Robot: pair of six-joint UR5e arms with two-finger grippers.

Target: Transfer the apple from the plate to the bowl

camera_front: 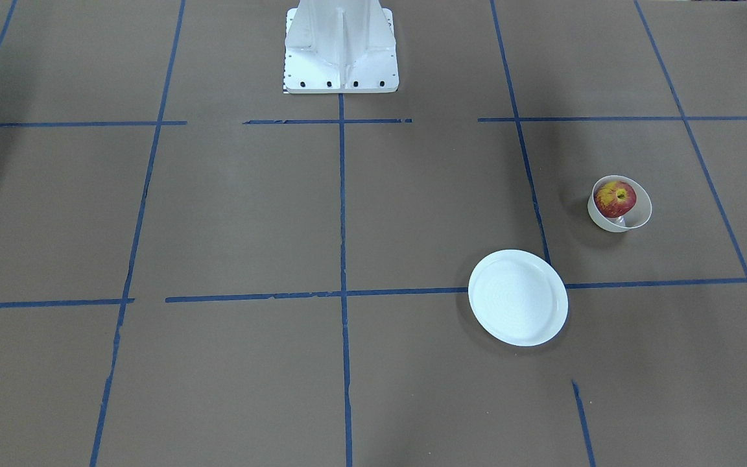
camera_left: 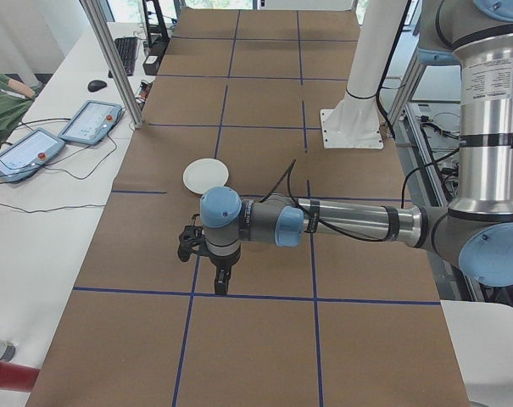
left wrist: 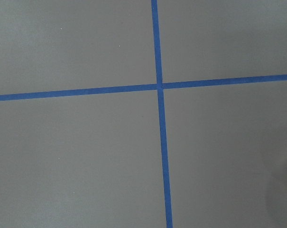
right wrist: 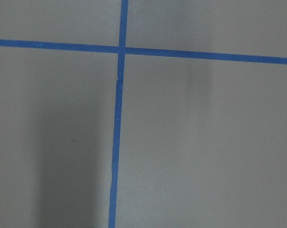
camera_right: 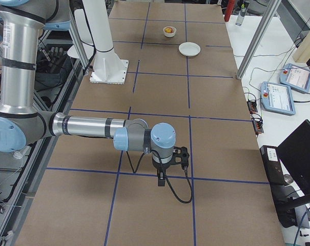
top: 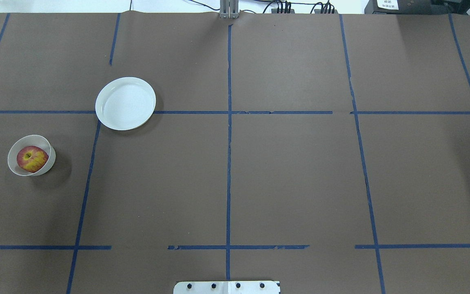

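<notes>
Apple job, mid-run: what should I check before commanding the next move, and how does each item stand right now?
1. Apple sits inside the bowl: ok.
2. Plate has nothing on it: ok.
3. Bowl and plate stand apart, not touching: ok.
4. No arm over either dish in the overhead view: ok.
5. Left gripper open or shut: cannot tell, it shows in a side view only.
6. Right gripper open or shut: cannot tell, it shows in a side view only.
</notes>
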